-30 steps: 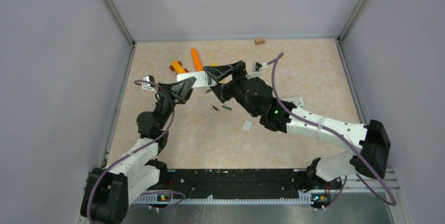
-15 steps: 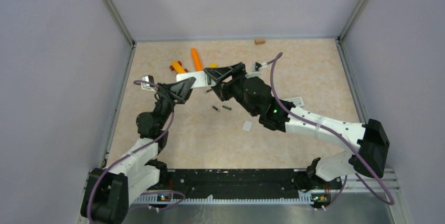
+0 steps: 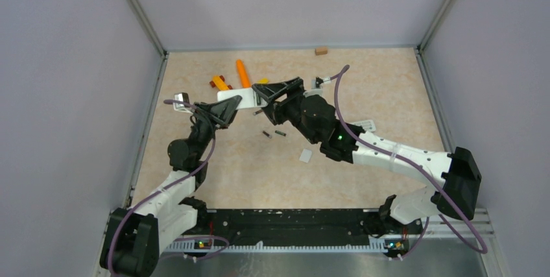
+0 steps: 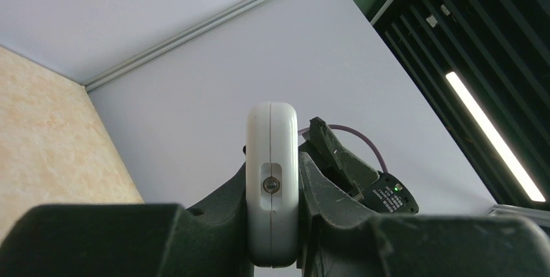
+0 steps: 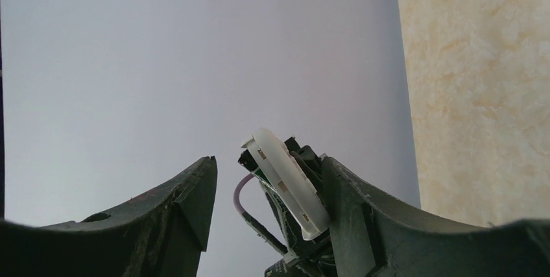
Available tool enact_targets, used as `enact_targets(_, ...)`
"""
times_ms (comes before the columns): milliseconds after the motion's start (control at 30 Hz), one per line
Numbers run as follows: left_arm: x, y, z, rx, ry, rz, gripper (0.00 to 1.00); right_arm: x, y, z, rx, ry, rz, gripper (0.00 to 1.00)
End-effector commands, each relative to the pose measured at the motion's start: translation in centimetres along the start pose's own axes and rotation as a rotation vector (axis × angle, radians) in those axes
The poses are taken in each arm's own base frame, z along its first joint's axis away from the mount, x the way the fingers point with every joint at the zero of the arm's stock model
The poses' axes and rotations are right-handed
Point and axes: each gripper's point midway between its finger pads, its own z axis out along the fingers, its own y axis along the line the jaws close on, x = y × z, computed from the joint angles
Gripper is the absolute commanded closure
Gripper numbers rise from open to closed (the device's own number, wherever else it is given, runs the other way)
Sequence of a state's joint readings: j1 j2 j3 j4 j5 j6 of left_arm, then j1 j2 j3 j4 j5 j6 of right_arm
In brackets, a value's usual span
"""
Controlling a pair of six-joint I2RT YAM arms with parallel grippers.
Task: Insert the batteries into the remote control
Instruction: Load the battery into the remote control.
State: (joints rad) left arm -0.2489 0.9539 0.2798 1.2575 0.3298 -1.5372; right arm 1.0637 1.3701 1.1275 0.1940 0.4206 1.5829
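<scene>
- Seeing the remote control (image 4: 272,180) pinched edge-on in the left jaws, gripped tight and lifted off the bench (image 3: 389,89).
- Seeing the right jaws spread apart, one on either side of its far end; can't tell whether touching or not.
- Can't read the battery bay: maybe open on one face in the right wrist view, contents too dark to call.
- Spotted two batteries (image 3: 267,135) (image 3: 281,133) loose on the bench, close together, just beside the right arm.
- Also a white ribbed thing (image 3: 367,124) half hidden behind that arm.

Remote control (image 3: 239,97) in left gripper (image 3: 235,102), its right end within right gripper (image 3: 257,93); two batteries (image 3: 281,133) on the table (image 3: 363,89) in front
</scene>
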Motion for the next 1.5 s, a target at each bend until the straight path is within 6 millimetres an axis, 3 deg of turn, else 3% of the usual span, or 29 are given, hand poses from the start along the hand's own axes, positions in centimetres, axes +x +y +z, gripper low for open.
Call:
enact_targets(0, 1.2, -1.9, 0.2, 0.077, 0.079, 0.073, 1.00, -1.2, 4.6, -0.3, -0.129, -0.029, 0.076, 0.37)
enact_targets(200, 1.2, -1.9, 0.1, 0.084, 0.082, 0.081, 1.00, -1.3, 4.6, -0.3, -0.150, -0.031, 0.087, 0.34)
enact_targets(333, 1.3, -1.9, 0.0, 0.084, 0.084, 0.082, 1.00, -1.3, 4.6, -0.3, -0.154, -0.027, 0.094, 0.41)
enact_targets(533, 1.3, -1.9, 0.0, 0.085, 0.086, 0.077, 1.00, -1.2, 4.3, -0.2, -0.147, -0.016, 0.098, 0.45)
enact_targets(800, 1.2, -2.3, 0.1, 0.096, 0.083, 0.064, 1.00, -1.0, 3.8, -0.2, -0.147, 0.001, 0.125, 0.60)
enact_targets(1133, 1.2, -2.2, 0.8, 0.071, 0.097, 0.027, 1.00, -0.1, 3.3, -0.2, -0.160, 0.044, 0.075, 0.69)
enact_targets(1233, 1.2, -1.9, 1.0, 0.041, 0.100, 0.003, 1.00, 0.0, 3.4, -0.4, -0.157, 0.057, 0.039, 0.64)
enact_targets(1367, 1.1, -1.6, 1.3, 0.014, 0.100, -0.035, 1.00, -0.4, 3.4, -0.7, -0.165, 0.052, 0.007, 0.38)
enact_targets(1467, 0.9, -1.4, 1.2, 0.009, 0.085, -0.045, 1.00, -1.6, 3.8, -1.6, -0.189, 0.013, -0.003, 0.27)
